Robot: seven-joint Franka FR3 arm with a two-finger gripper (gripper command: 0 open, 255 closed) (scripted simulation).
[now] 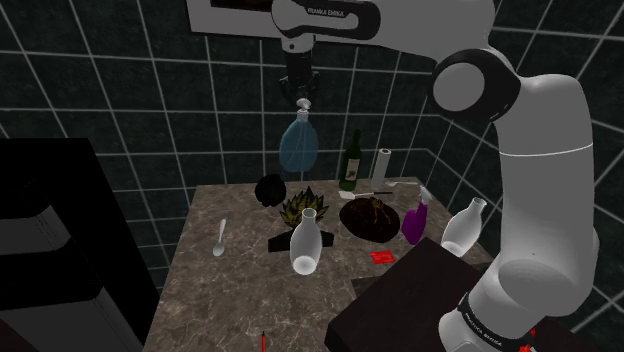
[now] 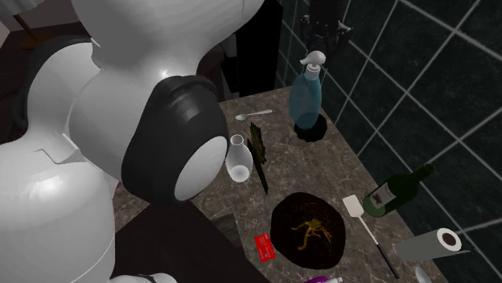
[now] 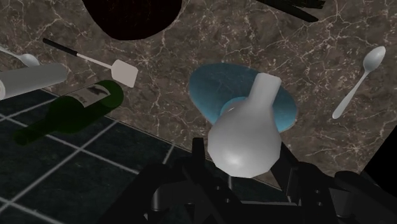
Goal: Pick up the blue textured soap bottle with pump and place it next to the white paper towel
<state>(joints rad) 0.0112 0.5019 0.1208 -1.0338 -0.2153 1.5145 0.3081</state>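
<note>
The blue textured soap bottle hangs in the air above the back of the marble counter, carried by its grey pump head. My gripper is shut on that pump from above, and the blue body shows past the fingers. The white paper towel roll stands at the counter's back, past the green bottle toward the shoulder view's right.
A green wine bottle stands between the soap bottle and the roll. A dark bowl, spatula, clear glass bottle, purple sprayer, spoon and black lump crowd the counter.
</note>
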